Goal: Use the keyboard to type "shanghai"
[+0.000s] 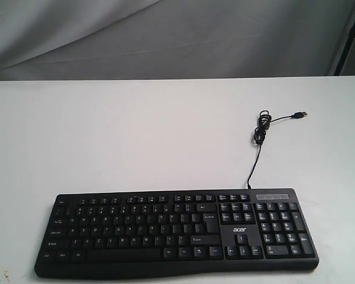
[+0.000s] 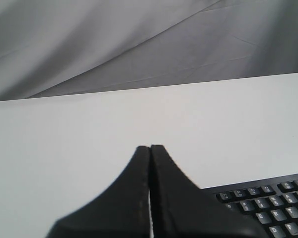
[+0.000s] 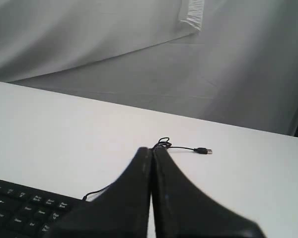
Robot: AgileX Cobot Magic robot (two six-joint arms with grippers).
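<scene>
The wide black keyboard (image 1: pixel 177 231) with white legends and an "acer" logo lies along the near edge of the white table (image 1: pixel 136 136). Its thin black cable (image 1: pixel 257 148) runs back to a loose coil and a USB plug (image 1: pixel 300 115). Neither arm shows in the exterior view. In the left wrist view my left gripper (image 2: pixel 150 148) is shut, with nothing between its fingers, above bare table beside a corner of the keyboard (image 2: pixel 273 208). In the right wrist view my right gripper (image 3: pixel 152 149) is shut and empty too, with the keyboard (image 3: pixel 20 208) and the cable's plug (image 3: pixel 203 150) beyond it.
A grey cloth backdrop (image 1: pixel 165 35) hangs behind the table's far edge. A dark stand leg (image 1: pixel 349 35) shows at the back right. The table surface behind the keyboard holds only the cable.
</scene>
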